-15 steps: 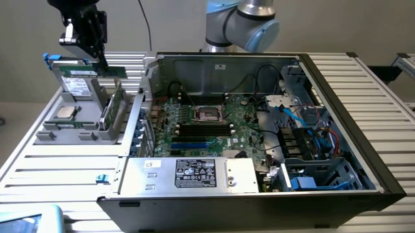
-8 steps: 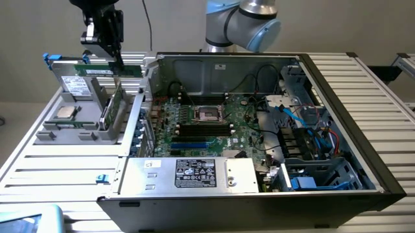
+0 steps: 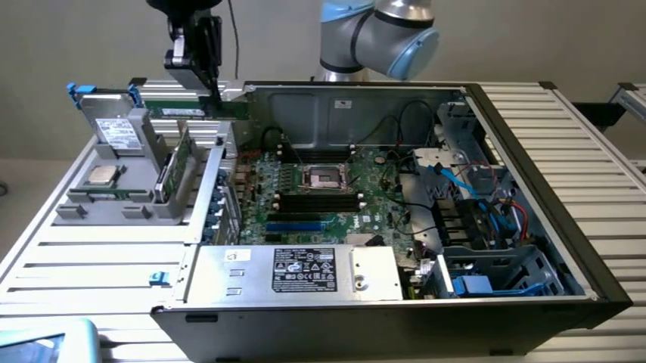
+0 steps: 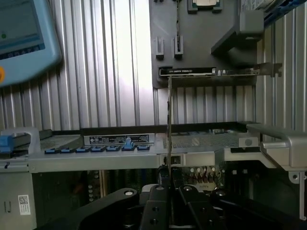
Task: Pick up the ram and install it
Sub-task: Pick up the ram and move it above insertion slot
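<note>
Gripper (image 3: 214,97) clenched on the ram (image 3: 192,112), gripped just beneath its fingers above the case's edge; carrying step seemingly in hand; memory slots (image 3: 318,201) lie lower, toward the exterior view's right, so seating likely demands careful alignment.

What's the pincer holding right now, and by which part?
The ram, clamped across its two flat faces at the upper long edge by the pincer; the lower edge is free.
</note>
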`<act>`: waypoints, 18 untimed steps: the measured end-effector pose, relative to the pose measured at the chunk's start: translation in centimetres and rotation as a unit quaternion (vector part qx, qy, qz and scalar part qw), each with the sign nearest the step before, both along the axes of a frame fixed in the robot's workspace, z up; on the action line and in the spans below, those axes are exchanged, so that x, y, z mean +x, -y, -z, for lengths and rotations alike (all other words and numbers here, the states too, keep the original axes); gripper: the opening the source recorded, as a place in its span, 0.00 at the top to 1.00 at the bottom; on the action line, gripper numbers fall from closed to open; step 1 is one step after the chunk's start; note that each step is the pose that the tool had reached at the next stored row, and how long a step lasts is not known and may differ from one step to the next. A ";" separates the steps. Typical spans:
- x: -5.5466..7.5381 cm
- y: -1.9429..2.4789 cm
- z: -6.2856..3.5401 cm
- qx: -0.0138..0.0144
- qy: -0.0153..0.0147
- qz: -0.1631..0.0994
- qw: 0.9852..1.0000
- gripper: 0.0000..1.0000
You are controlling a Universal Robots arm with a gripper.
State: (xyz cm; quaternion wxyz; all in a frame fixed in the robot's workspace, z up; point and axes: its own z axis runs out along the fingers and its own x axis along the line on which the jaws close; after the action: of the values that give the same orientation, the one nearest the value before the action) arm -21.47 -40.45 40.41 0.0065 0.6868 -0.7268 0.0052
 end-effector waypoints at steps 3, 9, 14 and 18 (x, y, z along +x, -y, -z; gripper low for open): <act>1.4 -0.10 0.00 0.000 0.000 0.000 1.000 0.87; 3.8 -0.68 0.00 0.000 0.000 0.000 1.000 0.87; 5.9 -1.20 0.00 -0.001 0.000 0.000 1.000 0.87; 7.5 -1.54 0.04 -0.001 0.000 0.000 1.000 0.87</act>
State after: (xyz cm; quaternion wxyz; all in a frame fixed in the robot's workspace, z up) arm -13.94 -38.91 40.37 0.0069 0.6868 -0.7268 0.0060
